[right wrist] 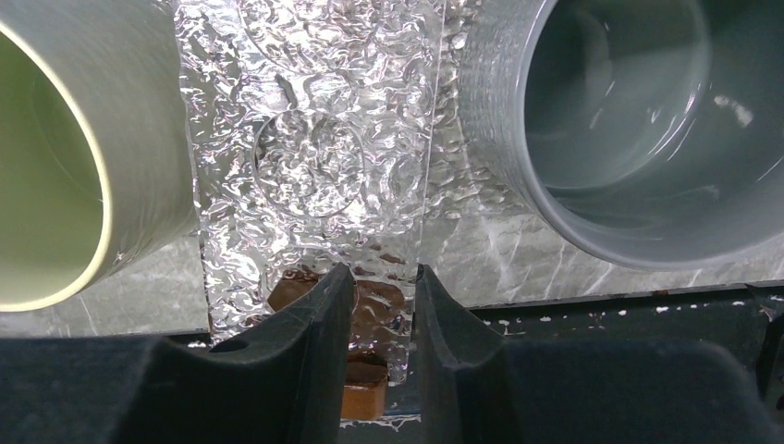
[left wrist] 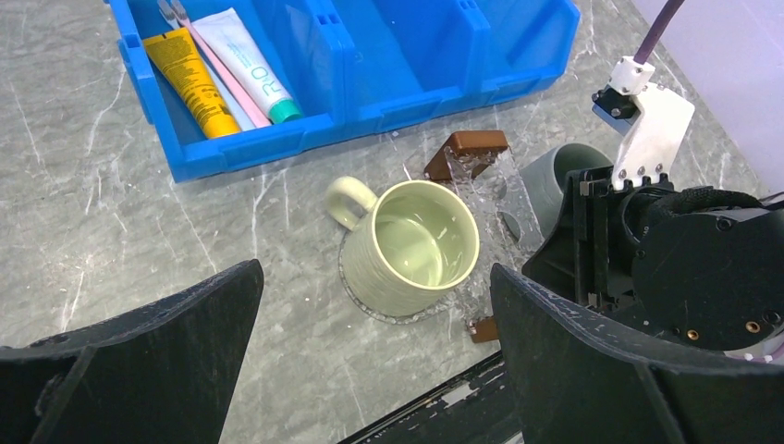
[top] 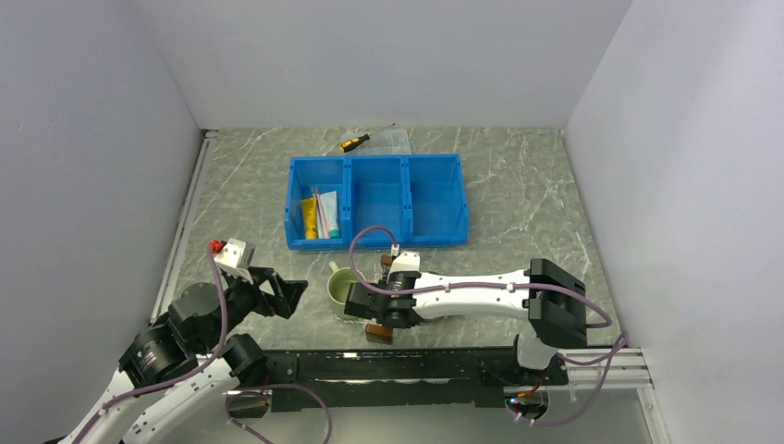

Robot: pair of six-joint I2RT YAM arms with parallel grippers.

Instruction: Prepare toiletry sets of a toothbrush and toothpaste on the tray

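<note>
- Right gripper (right wrist: 384,277) narrowed astride tray (right wrist: 314,139) at its six-o'clock handle (right wrist: 377,310); grip unconfirmed.
- Tray's long axis runs twelve-to-six.
- Left gripper (left wrist: 377,273) wide open, empty.
- Toothpaste (left wrist: 250,60), toothbrush (left wrist: 214,67) in bin (left wrist: 388,102), eleven o'clock of tray.

Only one piece of lettering can be made out. On the white toothpaste tube (left wrist: 248,63), which lies in the end compartment of the blue bin (left wrist: 240,153), large teal letters are printed along its length. In the left wrist view they are read as "RO", and any finer print beside them is too small to be deciphered. On the yellow tube (left wrist: 189,79) lying near it, no lettering can be read. Nothing legible is shown in the top external or right wrist views.
</note>
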